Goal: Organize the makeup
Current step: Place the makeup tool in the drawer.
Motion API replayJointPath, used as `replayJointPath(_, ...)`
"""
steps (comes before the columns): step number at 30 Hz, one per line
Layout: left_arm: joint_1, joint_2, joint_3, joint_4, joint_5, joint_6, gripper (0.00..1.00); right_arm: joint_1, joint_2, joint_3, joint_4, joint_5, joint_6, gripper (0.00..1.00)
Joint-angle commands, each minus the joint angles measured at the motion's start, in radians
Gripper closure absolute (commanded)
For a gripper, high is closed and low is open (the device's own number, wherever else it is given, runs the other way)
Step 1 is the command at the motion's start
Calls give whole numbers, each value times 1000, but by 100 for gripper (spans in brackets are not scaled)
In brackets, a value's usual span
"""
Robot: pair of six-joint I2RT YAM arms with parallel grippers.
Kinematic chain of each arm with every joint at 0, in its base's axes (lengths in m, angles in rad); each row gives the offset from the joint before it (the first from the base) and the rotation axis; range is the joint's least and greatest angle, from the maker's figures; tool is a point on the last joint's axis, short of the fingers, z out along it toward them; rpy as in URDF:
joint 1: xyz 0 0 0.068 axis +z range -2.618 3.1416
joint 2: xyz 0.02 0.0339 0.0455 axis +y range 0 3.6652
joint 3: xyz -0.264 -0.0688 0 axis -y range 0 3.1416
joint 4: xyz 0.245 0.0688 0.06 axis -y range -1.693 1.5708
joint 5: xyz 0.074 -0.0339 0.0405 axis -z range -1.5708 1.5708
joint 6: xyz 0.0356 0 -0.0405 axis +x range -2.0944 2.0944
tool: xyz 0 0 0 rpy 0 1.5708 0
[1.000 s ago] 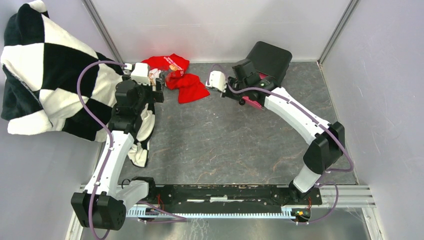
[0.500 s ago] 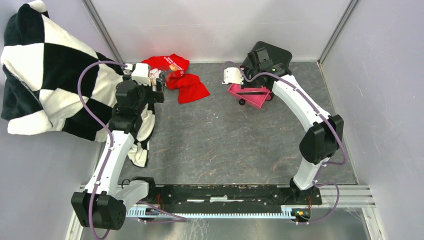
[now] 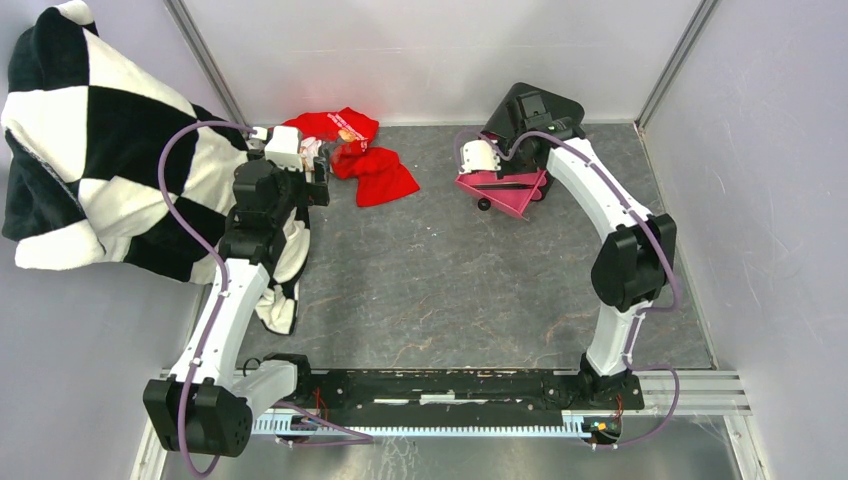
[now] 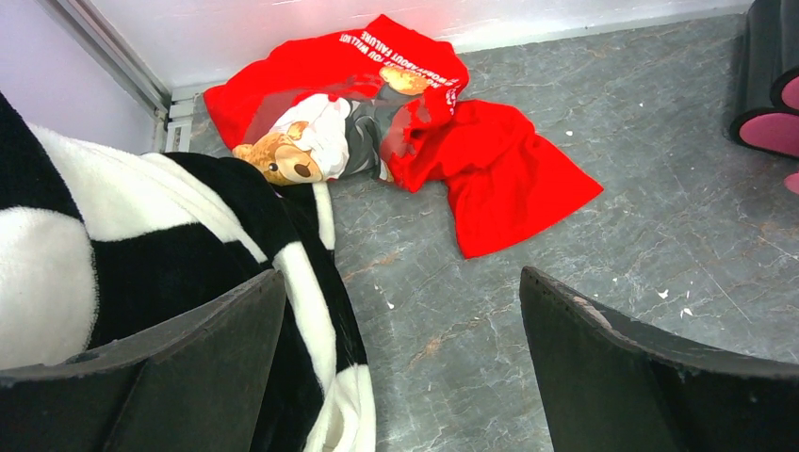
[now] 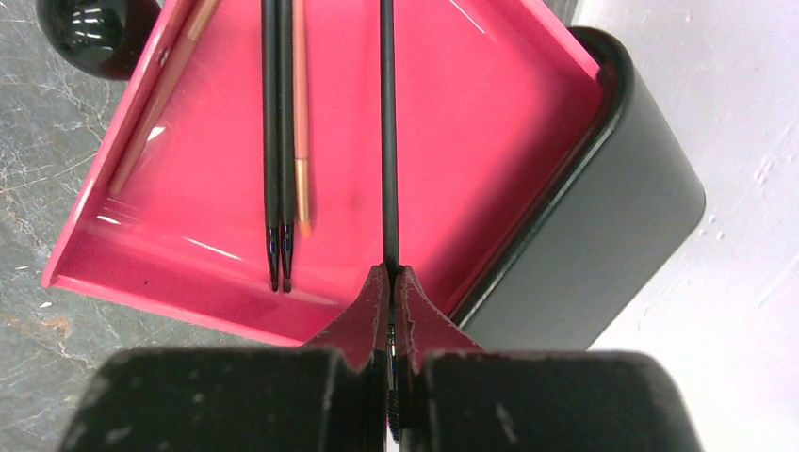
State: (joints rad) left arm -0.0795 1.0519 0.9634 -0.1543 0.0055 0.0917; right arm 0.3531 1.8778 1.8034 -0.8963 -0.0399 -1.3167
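My right gripper (image 5: 390,273) is shut on a thin black pencil (image 5: 386,132) and holds it over the open pink drawer (image 5: 452,104) of the black box (image 5: 603,226). Two black pencils (image 5: 276,141), a brown pencil (image 5: 300,113) and another brown stick (image 5: 165,85) lie in that drawer. In the top view the right gripper (image 3: 497,170) is over the pink drawer (image 3: 500,193) beside the black box (image 3: 530,108). My left gripper (image 4: 400,311) is open and empty above the floor, near the left back (image 3: 318,172). Puffs, pink stick, packet and card are out of view.
A red cloth (image 3: 362,150) with a teddy-bear print (image 4: 283,160) lies at the back between the arms. A black-and-white checkered blanket (image 3: 90,140) hangs at the left and reaches under my left gripper (image 4: 141,245). The drawer's black knob (image 5: 94,33) points toward the floor's middle.
My right arm has swung back toward the black box. The pink drawer now stands open and uncovered, and the gripper with the pencil has moved over it. The left arm has not moved.
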Motion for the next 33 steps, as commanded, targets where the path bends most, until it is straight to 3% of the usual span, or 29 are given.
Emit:
replayJointPath(1,6,1,3,43,5,38,0,4,44,61,-42,-35,-54,100)
replayJointPath(7,5,11,5,43,4,37,0,2,65,59,-29,-57,-44,98)
replayJointPath(12,5,17,6,42,5,39,0,3,62,55,38,-55,2,65)
replayJointPath(18,5,20,4,44,7,43,0,3,5,54,98,-95,62,37)
replayJointPath(23,6,21,3,43,15,45,0,2,-72,18,138,-158,130,31)
replayJointPath(33,6,35,3,42,50,45,0,30,-280,-185,184,-398,244,28)
